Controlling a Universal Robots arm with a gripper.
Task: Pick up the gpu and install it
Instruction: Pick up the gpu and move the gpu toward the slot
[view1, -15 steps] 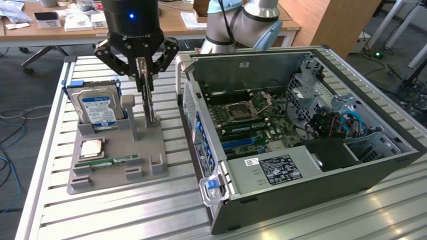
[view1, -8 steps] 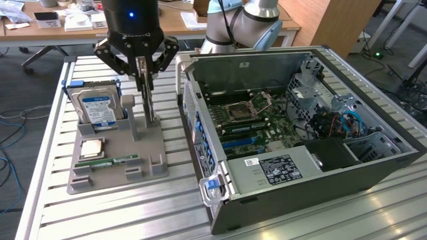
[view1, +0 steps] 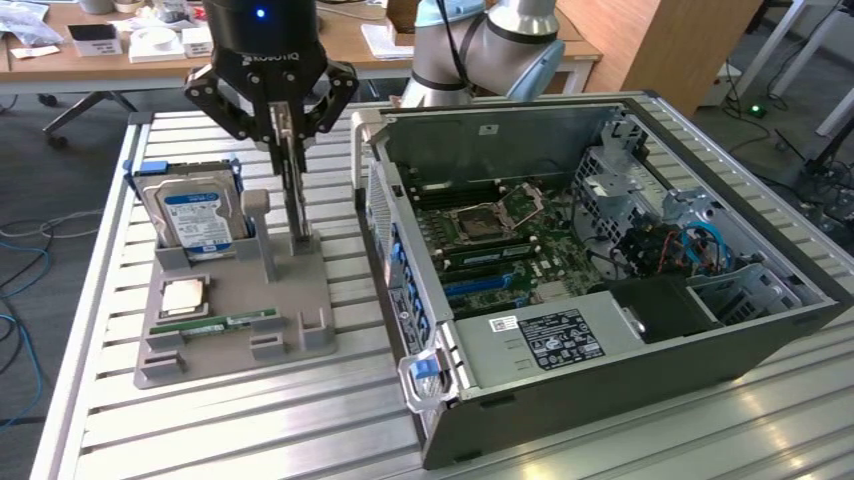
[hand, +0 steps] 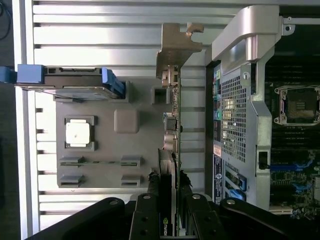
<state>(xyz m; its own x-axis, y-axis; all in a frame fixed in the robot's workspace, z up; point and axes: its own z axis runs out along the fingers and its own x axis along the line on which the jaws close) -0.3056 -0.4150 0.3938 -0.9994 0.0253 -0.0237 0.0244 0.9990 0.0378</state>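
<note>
So the gripper (view1: 286, 150) was pinched onto the upper end of the graphics card (view1: 298, 200), one finger on each flat side, with the board sandwiched between them. The card stood upright in the grey holder (view1: 227, 300), on the holder's edge nearest the computer case (view1: 534, 390). Its lower end looked to be down at the holder, though I couldn't tell how deep it sat in the slot. From the wrist camera the card (hand: 171, 125) showed edge-on, running out from between the fingers (hand: 145, 215), with the metal bracket (hand: 176, 42) at the end farthest from them.

What worried me was the grip sitting at one end of a long thin board. My guess was that the bracket end could swing or twist once it came free. If the pull wasn't straight, the card could have bound in the slot and dragged the whole holder across the table (view1: 267, 420). That would have rattled the hard drive (view1: 198, 215) parked at the holder's corner away from the case. The case wall was just beside the card too, so the bracket could easily have clipped the rim. And a pinch on a bare board can slip.
</note>
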